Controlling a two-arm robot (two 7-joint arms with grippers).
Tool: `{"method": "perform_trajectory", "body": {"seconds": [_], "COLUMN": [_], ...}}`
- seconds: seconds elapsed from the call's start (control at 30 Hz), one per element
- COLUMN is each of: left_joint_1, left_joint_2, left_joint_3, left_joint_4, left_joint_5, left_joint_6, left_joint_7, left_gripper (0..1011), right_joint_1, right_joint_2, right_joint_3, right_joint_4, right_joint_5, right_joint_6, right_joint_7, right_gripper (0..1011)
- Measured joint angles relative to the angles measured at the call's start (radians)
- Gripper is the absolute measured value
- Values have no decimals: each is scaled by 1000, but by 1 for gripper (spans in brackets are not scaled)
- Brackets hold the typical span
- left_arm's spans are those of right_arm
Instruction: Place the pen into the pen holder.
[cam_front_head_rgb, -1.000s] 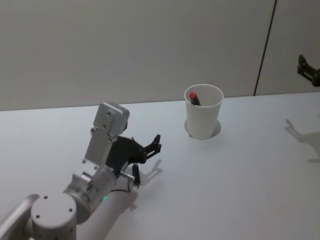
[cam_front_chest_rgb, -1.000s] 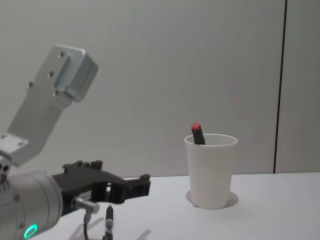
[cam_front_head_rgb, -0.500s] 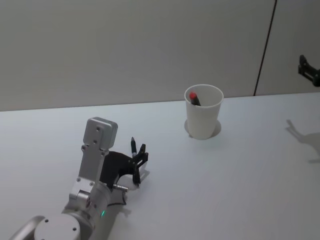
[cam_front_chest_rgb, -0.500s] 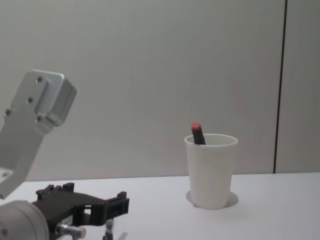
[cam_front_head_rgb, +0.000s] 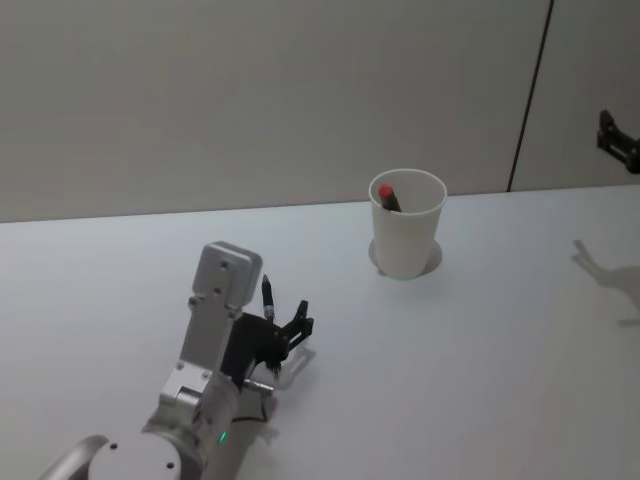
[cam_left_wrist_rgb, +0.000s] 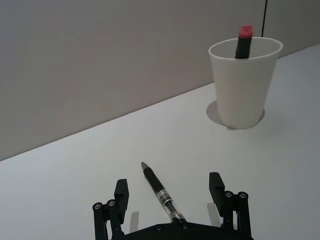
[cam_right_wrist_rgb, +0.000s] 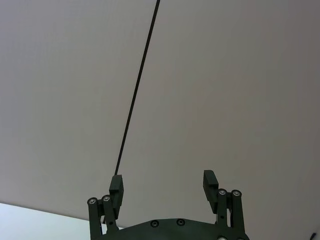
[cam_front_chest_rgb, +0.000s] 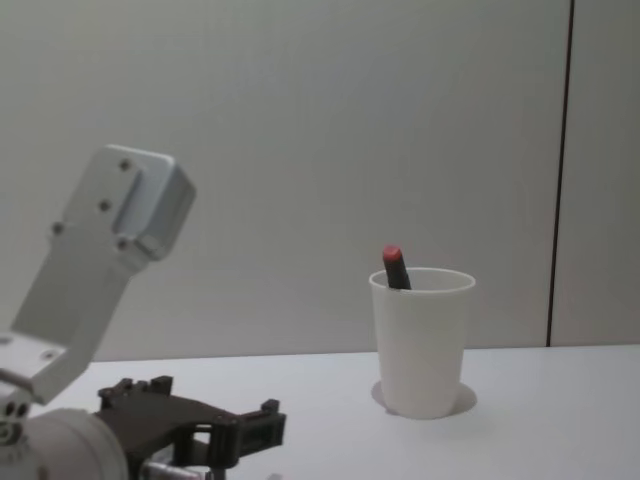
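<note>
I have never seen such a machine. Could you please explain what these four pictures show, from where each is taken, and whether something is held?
This is a robot with two arms, each ending in a two-fingered gripper. One picture comes from a camera on its head, one from its chest, one from each wrist. On the white table stands the pen holder, a white paper cup, with a red-capped marker inside. A dark pen lies flat on the table. The left gripper is low over it, fingers open on either side, so nothing is held. The right gripper is raised at the far right, open, facing the wall.
</note>
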Motion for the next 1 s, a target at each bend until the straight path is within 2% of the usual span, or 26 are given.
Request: {"method": "perform_trajectory", "body": {"seconds": [0.33,0.6,0.8,1.0], "left_joint_1": [-29,-40,-39,-32], "left_joint_2": [-28,-50,-66,-89], "left_joint_3": [1,-3,-8,-14], "left_joint_4": [-24,-32,-36,-41], "left_joint_5": [26,24,6,-20], "left_joint_6": [114,173,186,188], "left_joint_7": [-48,-55,-31,33], "left_gripper": [1001,1001,1001,1001], "right_joint_1": [0,0,0,0], "right_joint_2": [0,0,0,0], "right_joint_3": [0,0,0,0], "right_joint_4": [0,0,0,0], "right_joint_5": [0,0,0,0], "right_joint_6": [0,0,0,0], "right_joint_7": [0,0,0,0], "right_gripper": [1001,1001,1001,1001]}}
